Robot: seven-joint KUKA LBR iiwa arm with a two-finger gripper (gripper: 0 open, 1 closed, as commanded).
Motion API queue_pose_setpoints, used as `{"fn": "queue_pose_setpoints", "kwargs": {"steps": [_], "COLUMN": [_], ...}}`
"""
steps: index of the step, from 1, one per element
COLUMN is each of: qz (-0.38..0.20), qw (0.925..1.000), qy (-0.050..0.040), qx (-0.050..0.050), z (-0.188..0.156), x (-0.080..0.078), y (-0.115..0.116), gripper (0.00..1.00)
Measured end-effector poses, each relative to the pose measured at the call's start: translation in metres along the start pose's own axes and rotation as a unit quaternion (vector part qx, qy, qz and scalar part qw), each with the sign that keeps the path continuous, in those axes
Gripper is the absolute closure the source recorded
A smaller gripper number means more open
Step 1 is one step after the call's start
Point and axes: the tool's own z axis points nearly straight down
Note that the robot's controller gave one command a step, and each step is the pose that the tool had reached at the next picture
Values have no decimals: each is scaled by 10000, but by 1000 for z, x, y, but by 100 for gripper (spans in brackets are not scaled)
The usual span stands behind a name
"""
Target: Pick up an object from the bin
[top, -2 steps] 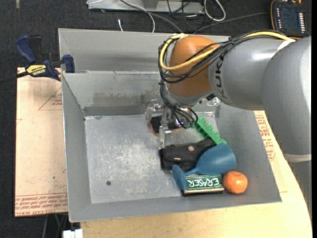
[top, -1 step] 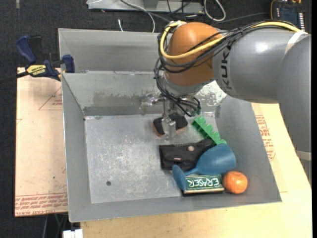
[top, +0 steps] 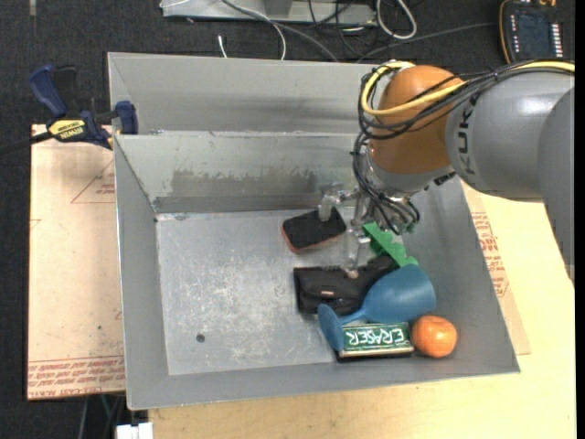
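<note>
Black-and-red block (top: 309,231), mid-bin, sits just beside the spread jaws — closing could snag the green piece (top: 388,245) or black lump (top: 324,286) crowding them.

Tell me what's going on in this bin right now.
The robot arm reaches in from the right, and its gripper is low in the bin, among a cluster of things on the right side. It sits just above a black object, with a black-and-red block to its left and a green piece to its right. A blue cup, an eraser box and an orange ball lie nearer the front. Nothing looks lifted yet.
</note>
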Motion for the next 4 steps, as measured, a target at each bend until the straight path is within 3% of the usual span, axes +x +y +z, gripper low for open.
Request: {"fn": "queue_pose_setpoints", "kwargs": {"steps": [1, 2, 4], "qz": [-1486, -894, -888], "qw": [9888, 9960, 9960], "qy": [-121, -49, -39], "qx": [-16, -1, -8], "z": [26, 26, 10], "x": [6, 49, 50], "y": [25, 46, 47], "gripper": [0, 100, 100]}}
